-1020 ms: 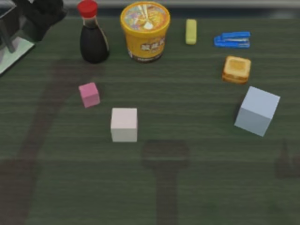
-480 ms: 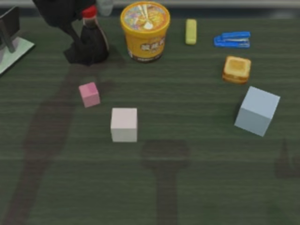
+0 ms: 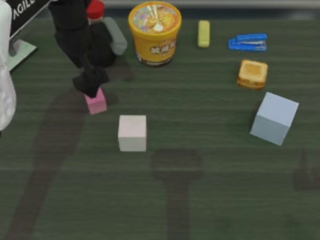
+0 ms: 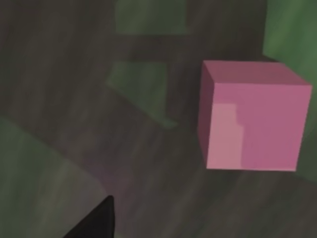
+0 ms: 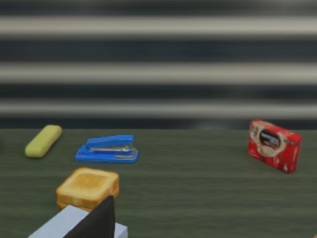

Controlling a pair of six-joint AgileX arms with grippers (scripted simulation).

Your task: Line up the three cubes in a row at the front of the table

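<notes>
Over small matte pink cube (image 3: 96, 103): left pincer (image 3: 90, 85), black, finger state unreadable. Right pincer unseen.

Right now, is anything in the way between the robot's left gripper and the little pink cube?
Nothing visible. The left gripper hangs right above the small bright pink cube, and the left wrist view shows only bare table beside it. The soy sauce bottle stands behind, not between.

matte pink cube (image 3: 96, 103), wood-grain table (image 3: 210, 150)

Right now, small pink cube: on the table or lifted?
On the table. The small pink cube sits flat beneath the left gripper; whether the fingers touch it, cannot tell.
</notes>
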